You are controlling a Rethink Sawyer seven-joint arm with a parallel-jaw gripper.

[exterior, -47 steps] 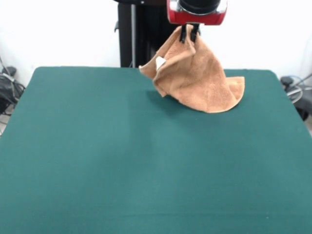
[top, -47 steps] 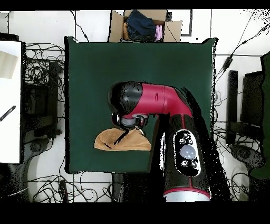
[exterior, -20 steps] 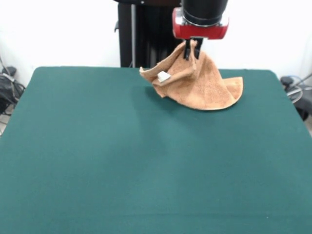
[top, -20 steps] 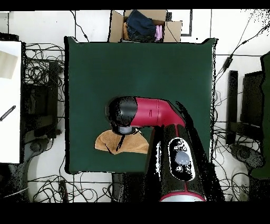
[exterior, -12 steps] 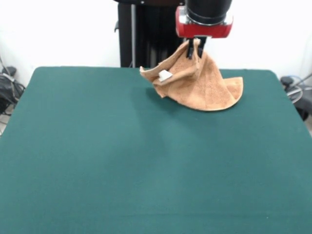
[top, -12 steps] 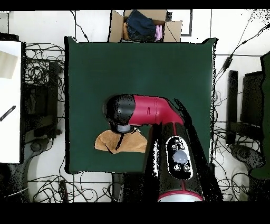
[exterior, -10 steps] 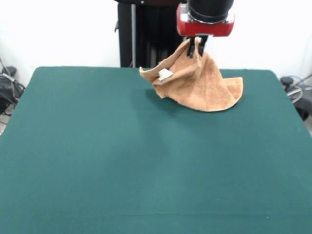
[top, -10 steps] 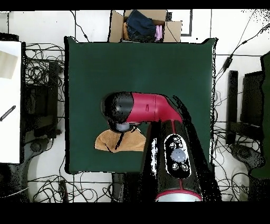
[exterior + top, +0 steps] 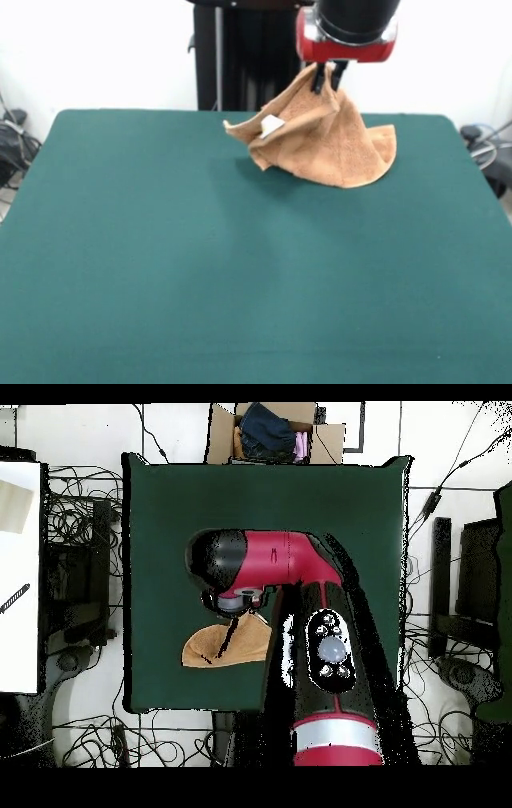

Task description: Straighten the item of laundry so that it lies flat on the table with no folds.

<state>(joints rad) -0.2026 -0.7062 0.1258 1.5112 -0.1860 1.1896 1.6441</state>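
At top centre-right of the front view, the gripper [image 9: 330,78] comes down from the red-and-black arm [image 9: 347,28] w/ its black fingers pinched on the peak of the towel [image 9: 320,136]. Cloth hangs from that pinch like a tent – upper part lifted, lower hem resting on the table [image 9: 200,264] near its far edge, right of centre. One corner sticks out to the left, just off the felt, w/ the small white label [image 9: 271,126] showing beside it. Right-hand hem curls up a bit near the table's far right corner. Towel is bunched w/ several folds, not flat. Rest of the green surface lies bare toward the camera.

Overhead view: arm [image 9: 300,614] reaches up from the base at bottom and bends left, its black-and-red head covering the gripper – fingers not clearly visible here. Towel [image 9: 215,647] peeks out below the head as a tan half-round patch, near the table's [image 9: 300,494] lower left corner, i.e. close to the robot's side. A cardboard box [image 9: 275,432] w/ dark cloth in it sits past the table's far edge.
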